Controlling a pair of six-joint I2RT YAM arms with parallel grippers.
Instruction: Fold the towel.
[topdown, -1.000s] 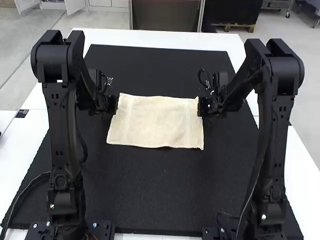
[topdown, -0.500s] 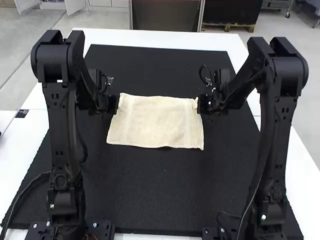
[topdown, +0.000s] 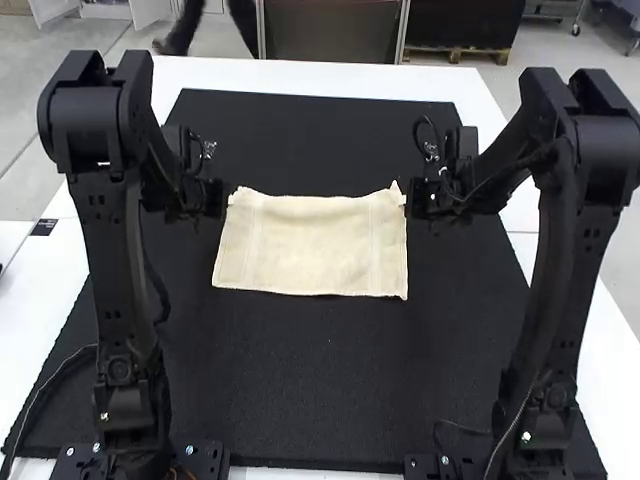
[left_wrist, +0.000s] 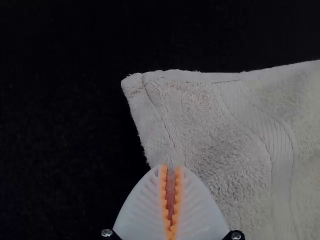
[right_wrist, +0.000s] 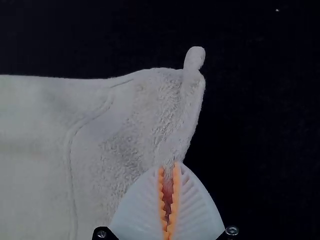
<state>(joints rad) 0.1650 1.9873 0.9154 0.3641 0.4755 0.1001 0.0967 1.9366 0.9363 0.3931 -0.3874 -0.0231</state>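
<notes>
Towel (topdown: 312, 245) between left hand (topdown: 226, 199) and right hand (topdown: 409, 200), touching both

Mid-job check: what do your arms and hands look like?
The left arm and right arm are black with chunky joints; a thin dark cable loops off the right one. The left hand and right hand each have two white, tapered, ribbed fingers with orange, toothed pads.

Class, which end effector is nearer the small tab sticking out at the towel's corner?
Right: the right end effector grips the towel beside the tab; the left end effector grips the opposite edge.
</notes>
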